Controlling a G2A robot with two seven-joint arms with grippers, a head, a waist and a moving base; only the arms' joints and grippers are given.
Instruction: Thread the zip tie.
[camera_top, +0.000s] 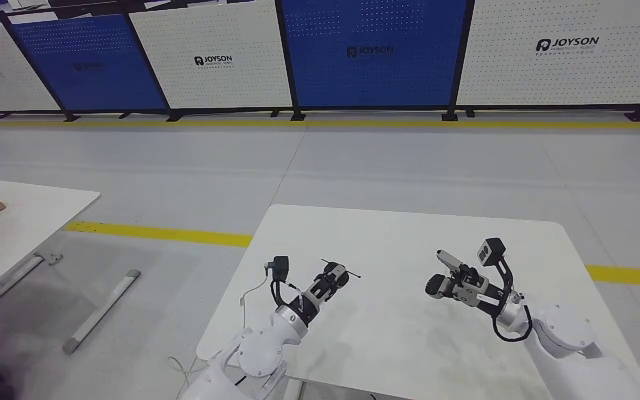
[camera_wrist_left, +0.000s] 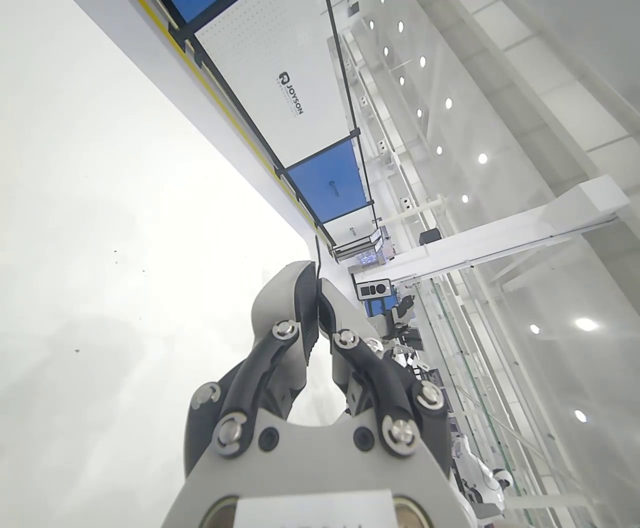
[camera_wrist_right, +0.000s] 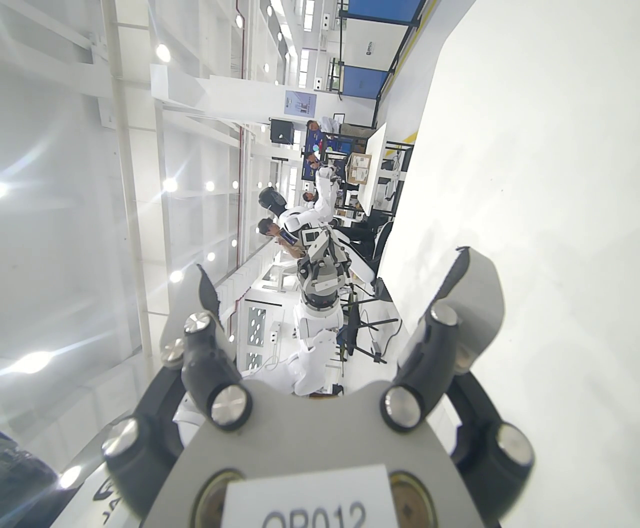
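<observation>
A thin black zip tie (camera_top: 346, 268) is pinched in my left gripper (camera_top: 337, 273), which hovers over the near left part of the white table (camera_top: 400, 235). In the left wrist view the left gripper (camera_wrist_left: 315, 274) is shut, and a short end of the zip tie (camera_wrist_left: 317, 252) sticks out past the pads. My right gripper (camera_top: 438, 275) hangs over the near right part of the table, facing the left one with a gap between them. Seen from its own wrist, the right gripper (camera_wrist_right: 332, 262) is open with nothing between its fingers.
The table top carries nothing else. A second white table (camera_top: 30, 215) stands off to the left across a strip of floor. A yellow floor line (camera_top: 160, 233) runs behind the table's far edge, with blue and white panels (camera_top: 370, 50) at the back.
</observation>
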